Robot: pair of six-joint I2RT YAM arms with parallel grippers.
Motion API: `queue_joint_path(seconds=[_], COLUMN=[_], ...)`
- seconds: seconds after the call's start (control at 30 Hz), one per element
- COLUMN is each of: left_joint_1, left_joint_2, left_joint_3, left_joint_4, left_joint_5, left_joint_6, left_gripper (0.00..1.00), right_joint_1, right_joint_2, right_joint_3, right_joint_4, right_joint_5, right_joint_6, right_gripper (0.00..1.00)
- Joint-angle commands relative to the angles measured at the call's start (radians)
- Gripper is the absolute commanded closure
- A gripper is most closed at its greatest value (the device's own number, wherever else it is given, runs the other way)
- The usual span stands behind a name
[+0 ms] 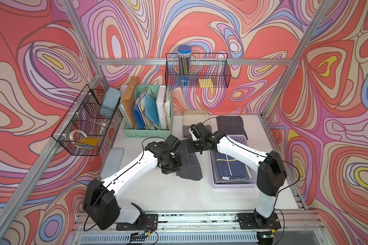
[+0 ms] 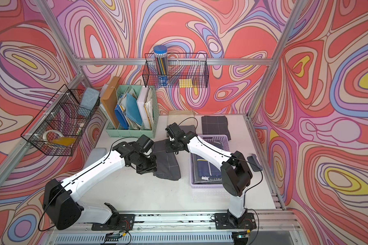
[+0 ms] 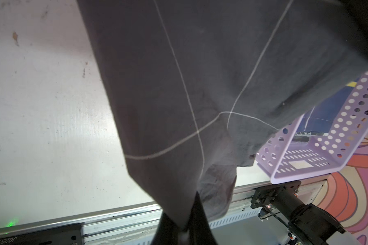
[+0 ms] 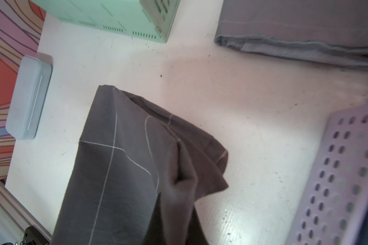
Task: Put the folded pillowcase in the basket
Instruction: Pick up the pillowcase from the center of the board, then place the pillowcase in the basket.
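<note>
- At the far left of both top views a black wire basket (image 1: 81, 129) hangs on the frame. Below and to its right a pale grey case (image 1: 113, 163) lies on the white table (image 1: 157, 191).
- A green file organiser (image 1: 149, 127) stands left of centre, higher up, full of folders.
- The left gripper (image 1: 172, 168) sits just left of centre. In the left wrist view its fingers (image 3: 200, 224) are pressed together on the cloth's edge at the bottom of the frame.
- The pillowcase (image 1: 188, 164), dark grey with thin white lines, is at centre between the 2 grippers and just left of the basket, outside it. Whether its lower end touches the table cannot be told.
- The right gripper (image 1: 192, 148), just above the pillowcase in the frame, pinches its upper edge.
- The basket (image 1: 232, 185), lavender, lies right of centre and holds a navy folded cloth (image 1: 229, 167).
- 1 more folded grey cloth (image 1: 232, 125) lies above the basket in the frame.
</note>
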Motion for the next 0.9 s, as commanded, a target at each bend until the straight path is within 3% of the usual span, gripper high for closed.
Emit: queue_joint_path(seconds=[0.0,0.47,0.67,0.87], left_joint_1=[-0.026,-0.269,-0.310,-0.325], left_joint_2=[0.063,0.546,0.681,0.780], left_joint_3=[0.119,0.708,0.787,0.795], left_joint_4=[-0.014,-0.001,0.060,0.119], left_joint_5=[0.002,0.119,0.158,0.176], left_joint_6=[0.038,0.061,0.047,0.042], left_gripper=[1.00,1.00,1.00,1.00], right_joint_1=[-0.034,-0.279,-0.408,-0.485], right_joint_2=[-0.056,-0.365,-0.444,-0.411], right_joint_3=[-0.001,-0.130,-0.263,-0.351], right_joint_4=[-0.055,-0.275,-0.286,-0.206], right_joint_5=[0.060,0.164,0.156,0.128], right_joint_6=[-0.010,-0.037,-0.057,-0.067], right_gripper=[1.00,1.00,1.00,1.00])
